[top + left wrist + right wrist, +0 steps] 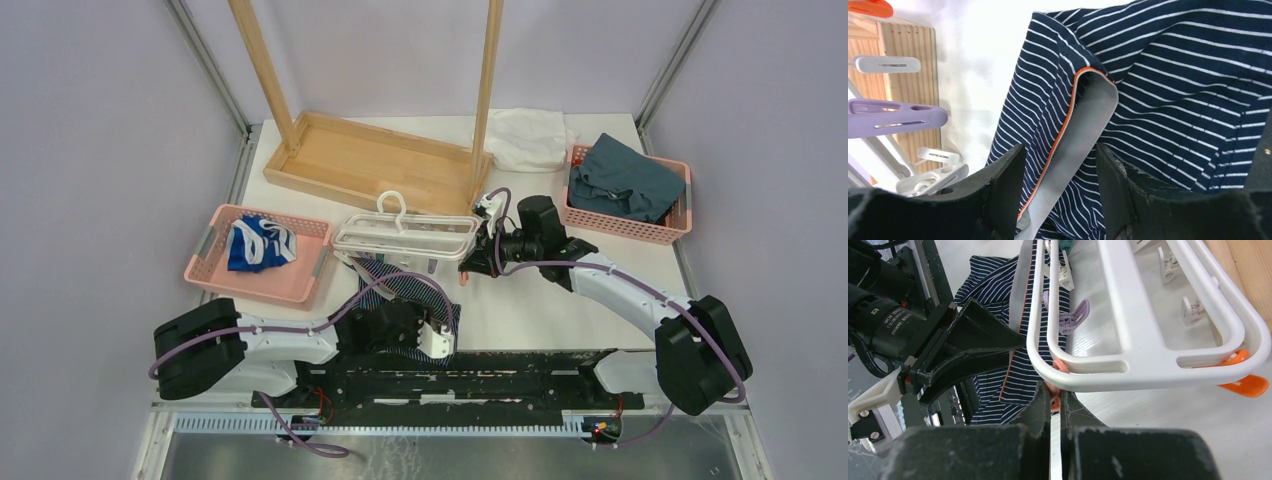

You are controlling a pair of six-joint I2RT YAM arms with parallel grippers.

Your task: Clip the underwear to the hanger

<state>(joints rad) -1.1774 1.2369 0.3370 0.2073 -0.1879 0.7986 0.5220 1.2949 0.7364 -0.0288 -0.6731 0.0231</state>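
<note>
Underwear [410,285] on table [540,310] just below hanger [405,238]. Left wrist cam only: left pincer [1058,165] part-open around the grey waistband. Right wrist cam only: right pincer [1052,405] pinched on peach clip [1059,365] under frame.

bright even light, soft shadows; wrist views blurry nr edges

Each arm [640,295] has white link shells, bulky black joint housings and a purple cable along its length. The black fingers [998,185] are scuffed, with worn, chipped edges.
</note>
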